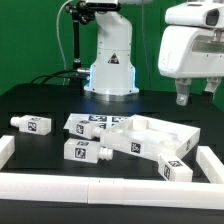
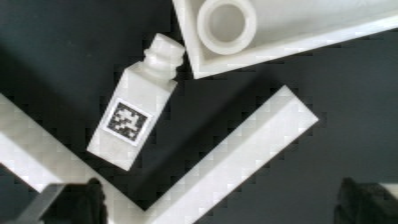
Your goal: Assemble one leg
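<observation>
Several short white legs with marker tags lie on the black table. One lies at the exterior view's left [image 1: 32, 124], two lie near the middle [image 1: 86, 123] [image 1: 85, 151], and one lies at the front right [image 1: 172, 170]. The white tray-shaped tabletop [image 1: 165, 126] lies among them. My gripper [image 1: 195, 95] hangs open and empty high above the right side of the table. In the wrist view one leg [image 2: 134, 110] lies flat beside the tabletop's corner [image 2: 302, 40] with its round socket [image 2: 228, 24]. My gripper [image 2: 222, 202] holds nothing, and its dark fingertips [image 2: 71, 200] are wide apart.
A low white fence [image 1: 100, 186] borders the table's front and sides; its corner shows as a V in the wrist view [image 2: 240, 150]. The robot's base [image 1: 108, 60] stands at the back middle.
</observation>
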Robot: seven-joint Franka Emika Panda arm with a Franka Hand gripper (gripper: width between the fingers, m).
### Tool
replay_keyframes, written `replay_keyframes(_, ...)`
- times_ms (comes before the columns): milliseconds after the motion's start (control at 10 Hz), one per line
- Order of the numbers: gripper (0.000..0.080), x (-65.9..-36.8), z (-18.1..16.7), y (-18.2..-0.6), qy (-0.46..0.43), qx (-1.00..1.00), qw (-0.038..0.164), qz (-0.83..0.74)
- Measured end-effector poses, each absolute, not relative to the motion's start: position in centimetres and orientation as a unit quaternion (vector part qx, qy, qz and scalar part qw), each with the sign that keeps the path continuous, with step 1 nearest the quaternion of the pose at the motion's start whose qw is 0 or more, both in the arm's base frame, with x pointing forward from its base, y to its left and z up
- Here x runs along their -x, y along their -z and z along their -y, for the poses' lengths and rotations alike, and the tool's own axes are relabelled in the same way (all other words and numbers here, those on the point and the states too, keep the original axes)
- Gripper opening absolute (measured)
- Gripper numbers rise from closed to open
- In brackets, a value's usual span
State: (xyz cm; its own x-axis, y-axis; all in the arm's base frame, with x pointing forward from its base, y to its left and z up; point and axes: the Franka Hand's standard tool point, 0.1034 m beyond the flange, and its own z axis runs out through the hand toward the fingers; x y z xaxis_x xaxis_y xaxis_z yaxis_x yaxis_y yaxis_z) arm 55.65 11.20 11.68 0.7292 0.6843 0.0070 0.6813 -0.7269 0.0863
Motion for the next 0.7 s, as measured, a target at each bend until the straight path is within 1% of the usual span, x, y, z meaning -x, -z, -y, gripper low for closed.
replay_keyframes(200, 0.065, -59.3, -9.6, -9.3, -0.018, -0.941, 0.032, -0.336)
replay_keyframes(300, 0.065, -60.1, -9.1, -8.5, -0.01, -0.95, 0.026, -0.312)
replay_keyframes(700, 0.065, -60.2, -9.4, -8.4, -0.007, -0.95, 0.025, -0.312)
